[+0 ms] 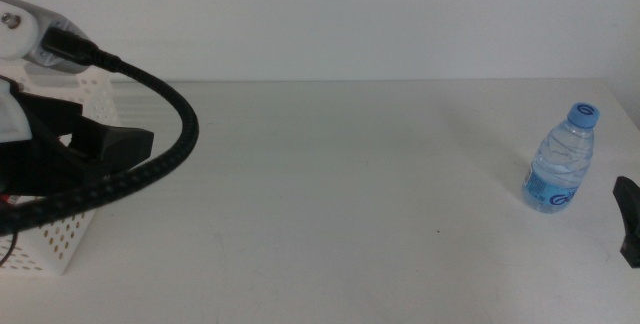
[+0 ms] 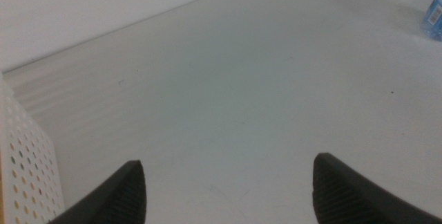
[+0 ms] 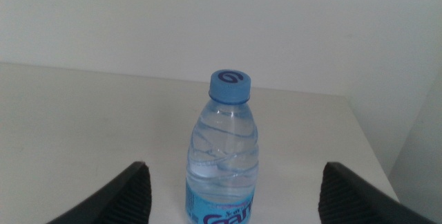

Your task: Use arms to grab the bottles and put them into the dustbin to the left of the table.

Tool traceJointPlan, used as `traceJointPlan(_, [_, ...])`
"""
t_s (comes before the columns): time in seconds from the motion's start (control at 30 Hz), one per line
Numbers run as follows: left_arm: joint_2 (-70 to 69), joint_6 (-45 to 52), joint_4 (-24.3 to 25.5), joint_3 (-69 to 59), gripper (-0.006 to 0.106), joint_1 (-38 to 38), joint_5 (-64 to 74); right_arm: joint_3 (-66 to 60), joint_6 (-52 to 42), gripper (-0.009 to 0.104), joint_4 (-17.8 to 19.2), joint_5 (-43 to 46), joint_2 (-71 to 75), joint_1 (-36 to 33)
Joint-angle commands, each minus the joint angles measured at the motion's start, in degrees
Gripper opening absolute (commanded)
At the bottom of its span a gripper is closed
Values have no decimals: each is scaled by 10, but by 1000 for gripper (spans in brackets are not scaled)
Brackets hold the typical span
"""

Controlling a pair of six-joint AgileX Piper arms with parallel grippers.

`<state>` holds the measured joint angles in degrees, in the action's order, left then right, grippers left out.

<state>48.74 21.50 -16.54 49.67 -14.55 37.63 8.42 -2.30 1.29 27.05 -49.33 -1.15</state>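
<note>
A small clear water bottle [image 1: 561,161] with a blue cap and blue label stands upright on the white table [image 1: 350,184] at the far right. My right gripper [image 3: 235,196] is open just in front of that bottle [image 3: 225,151], a jaw on each side and nothing held; in the middle view only one dark jaw tip [image 1: 628,219] shows at the right edge. The left arm [image 1: 90,154] hangs over the white perforated dustbin [image 1: 60,234] at the table's left. Its gripper [image 2: 228,189] is open and empty beside the dustbin wall [image 2: 27,162]. The bottle's label [image 2: 435,13] peeks in at that view's edge.
A ribbed black cable [image 1: 160,114] loops off the left arm above the dustbin. The table's right edge runs close behind the bottle. A plain pale wall stands behind the table.
</note>
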Motion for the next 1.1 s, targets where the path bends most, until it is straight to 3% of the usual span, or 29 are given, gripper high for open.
traceJointPlan(0.0, [-6,-7,-14,16,74,-2,-40,13,-1,63,6,95,-35,2])
traceJointPlan(0.3, [-6,-7,-14,16,74,-2,-40,13,-1,65,3,254,-190,2])
traceJointPlan(0.67, [-6,-7,-14,16,74,-2,-40,24,-1,92,0,441,-356,2])
traceJointPlan(1.07, [-6,-7,-14,16,74,-2,-40,132,-1,93,3,450,-477,2])
